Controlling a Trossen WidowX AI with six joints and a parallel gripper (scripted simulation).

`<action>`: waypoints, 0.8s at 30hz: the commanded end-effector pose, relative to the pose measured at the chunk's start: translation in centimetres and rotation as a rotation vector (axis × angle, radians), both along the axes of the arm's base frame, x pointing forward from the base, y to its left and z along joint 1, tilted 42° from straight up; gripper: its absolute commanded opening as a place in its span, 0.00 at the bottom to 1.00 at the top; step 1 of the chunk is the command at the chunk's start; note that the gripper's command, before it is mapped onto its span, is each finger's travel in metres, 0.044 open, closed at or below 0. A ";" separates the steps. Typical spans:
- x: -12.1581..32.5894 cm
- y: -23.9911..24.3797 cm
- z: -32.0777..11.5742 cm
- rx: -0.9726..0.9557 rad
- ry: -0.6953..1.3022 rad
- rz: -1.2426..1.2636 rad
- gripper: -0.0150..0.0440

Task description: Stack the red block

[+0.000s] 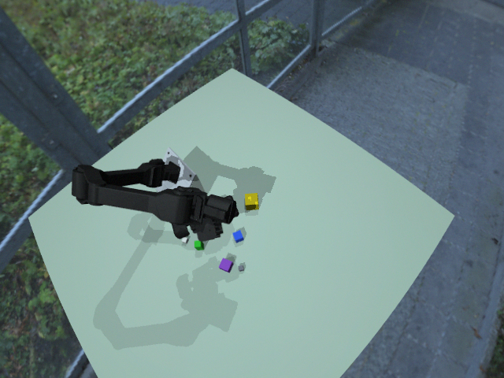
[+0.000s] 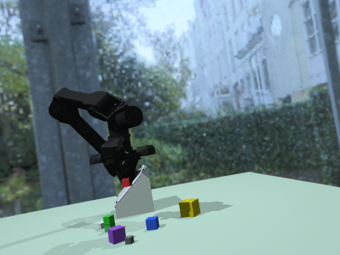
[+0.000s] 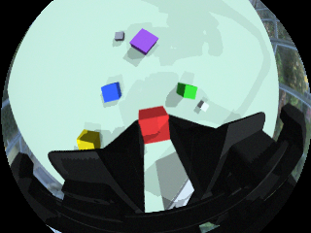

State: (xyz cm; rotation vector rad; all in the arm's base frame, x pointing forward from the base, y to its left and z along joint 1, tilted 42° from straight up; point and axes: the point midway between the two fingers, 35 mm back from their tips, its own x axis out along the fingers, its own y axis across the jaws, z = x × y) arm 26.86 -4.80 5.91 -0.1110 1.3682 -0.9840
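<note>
The red block is held between the fingertips of my gripper, well above the table. It is hidden under the arm in the top view. The green tower stands upright on the table, two green blocks high, with a seam between them in the exterior view. Nothing lies on its top. In the wrist view the tower is ahead and to the right of the red block, and my gripper is higher than the tower and not touching it.
A small white block is close beside the tower. A purple block and small grey block are near it. A blue block and yellow block lie farther along.
</note>
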 end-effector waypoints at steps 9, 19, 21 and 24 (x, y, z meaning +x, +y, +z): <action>-3.2 -3.7 3.3 -0.011 0.013 0.004 0.25; -4.0 -5.5 2.6 -0.013 0.013 0.004 0.25; -4.1 -6.2 1.9 -0.014 0.013 0.004 0.25; -4.4 -7.1 0.8 -0.016 0.013 0.004 0.25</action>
